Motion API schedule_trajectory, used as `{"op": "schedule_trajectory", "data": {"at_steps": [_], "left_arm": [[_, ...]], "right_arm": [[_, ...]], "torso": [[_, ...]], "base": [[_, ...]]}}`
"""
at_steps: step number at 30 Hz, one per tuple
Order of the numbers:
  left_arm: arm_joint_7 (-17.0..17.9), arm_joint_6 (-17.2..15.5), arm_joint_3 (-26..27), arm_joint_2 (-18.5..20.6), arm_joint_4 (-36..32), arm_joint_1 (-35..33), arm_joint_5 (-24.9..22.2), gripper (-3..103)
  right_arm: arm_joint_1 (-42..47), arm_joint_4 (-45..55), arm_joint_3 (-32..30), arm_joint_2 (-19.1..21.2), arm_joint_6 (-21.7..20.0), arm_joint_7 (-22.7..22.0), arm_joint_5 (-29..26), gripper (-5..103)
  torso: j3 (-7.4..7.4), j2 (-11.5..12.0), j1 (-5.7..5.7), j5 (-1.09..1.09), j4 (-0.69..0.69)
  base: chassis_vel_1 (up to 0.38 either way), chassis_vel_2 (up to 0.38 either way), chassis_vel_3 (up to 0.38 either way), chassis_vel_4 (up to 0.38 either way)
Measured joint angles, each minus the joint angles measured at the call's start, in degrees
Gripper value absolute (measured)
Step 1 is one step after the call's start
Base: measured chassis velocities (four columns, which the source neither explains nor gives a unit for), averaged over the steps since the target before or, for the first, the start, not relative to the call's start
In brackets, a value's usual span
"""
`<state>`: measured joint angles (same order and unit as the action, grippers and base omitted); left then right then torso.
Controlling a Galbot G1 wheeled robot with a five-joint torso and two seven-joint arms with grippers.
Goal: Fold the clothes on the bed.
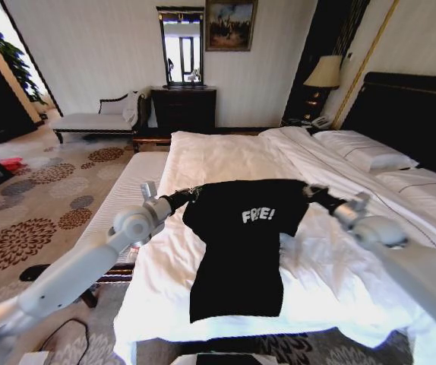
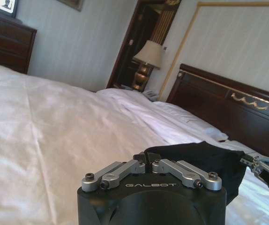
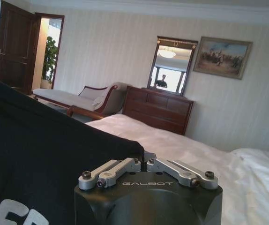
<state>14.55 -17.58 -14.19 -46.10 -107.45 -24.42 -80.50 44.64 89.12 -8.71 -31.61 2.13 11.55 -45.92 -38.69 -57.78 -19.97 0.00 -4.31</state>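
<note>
The black T-shirt (image 1: 241, 251) with white "FREE!" lettering is stretched between my two grippers over the white bed (image 1: 225, 156). Its hem reaches down near the bed's front edge. My left gripper (image 1: 193, 194) is shut on the shirt's left shoulder, and my right gripper (image 1: 314, 192) is shut on the right shoulder. In the left wrist view the left gripper (image 2: 146, 162) pinches the black fabric (image 2: 195, 157), and the right gripper (image 2: 262, 167) shows at the far end. In the right wrist view the right gripper (image 3: 144, 159) pinches the shirt (image 3: 41, 159).
Pillows (image 1: 370, 152) and a dark headboard (image 1: 412, 114) lie at the right. A white-cushioned bench (image 1: 131, 186) runs along the bed's left side. A chaise (image 1: 96, 120), a dresser (image 1: 184, 106) and a lamp (image 1: 326, 72) stand by the far wall. Patterned carpet (image 1: 43, 205) is open at the left.
</note>
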Motion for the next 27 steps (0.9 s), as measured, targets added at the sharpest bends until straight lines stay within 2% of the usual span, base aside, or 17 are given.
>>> {"op": "schedule_trajectory", "data": {"at_steps": [3, 8, 11, 13, 16, 18, 22, 24, 27], "left_arm": [[-1.5, 0.6, -3.2, -3.7, 7.1, 2.4, 2.5, 1], [-3.0, 0.9, -4.9, -7.2, 13.4, 4.1, 4.3, 1], [-5.0, 1.4, -6.8, -12.0, 20.9, 6.6, 6.7, 1], [-5.2, 1.5, -7.0, -12.7, 22.1, 7.0, 6.9, 1], [-6.8, 1.9, -8.3, -16.3, 29.5, 9.5, 7.9, 1], [-7.1, 2.0, -8.5, -16.7, 30.7, 9.8, 8.3, 1], [-9.5, 3.0, -9.6, -19.5, 40.1, 11.9, 11.0, 1], [-9.6, 3.2, -9.6, -19.9, 41.1, 12.0, 11.5, 1], [-10.2, 3.9, -9.2, -22.7, 46.4, 12.9, 14.1, 1]], "right_arm": [[-6.7, -6.8, 6.5, -4.3, 1.5, 0.6, 2.5, 1], [-10.7, -11.6, 10.5, -7.8, 2.5, 1.0, 3.8, 1], [-14.5, -18.9, 14.7, -12.2, 4.2, 1.7, 5.5, 1], [-15.1, -20.2, 15.3, -12.9, 4.5, 1.7, 5.7, 1], [-18.7, -28.2, 18.0, -17.0, 6.0, 2.5, 6.8, 1], [-19.4, -29.6, 18.4, -17.7, 6.4, 2.7, 7.0, 1], [-25.7, -41.1, 20.4, -23.0, 9.1, 4.1, 8.8, 1], [-26.5, -42.7, 20.5, -23.7, 9.5, 4.2, 9.1, 1], [-30.0, -51.3, 20.0, -27.8, 12.0, 5.7, 11.6, 1]], "torso": [[0.0, 0.0, 0.0, -0.01, 0.01], [0.0, 0.0, 0.0, -0.01, 0.01], [0.0, 0.0, 0.0, -0.01, 0.0], [0.0, 0.0, -0.01, -0.01, -0.01], [0.0, 0.0, 0.0, 0.01, -0.02], [0.0, 0.0, 0.0, 0.01, -0.02], [0.0, 0.0, -0.01, -0.02, 0.01], [0.0, 0.0, -0.01, -0.01, 0.01], [0.01, 0.0, 0.0, -0.02, 0.02]], "base": [[0.0, 0.0, 0.0, 0.0], [0.0, 0.0, 0.0, 0.0], [0.0, 0.0, 0.0, 0.0], [0.0, 0.0, 0.0, 0.0], [0.0, 0.0, 0.0, 0.0], [0.0, 0.0, 0.0, 0.0], [0.0, 0.0, 0.0, 0.0], [0.0, 0.0, 0.0, 0.0], [0.0, 0.0, 0.0, 0.0]]}}
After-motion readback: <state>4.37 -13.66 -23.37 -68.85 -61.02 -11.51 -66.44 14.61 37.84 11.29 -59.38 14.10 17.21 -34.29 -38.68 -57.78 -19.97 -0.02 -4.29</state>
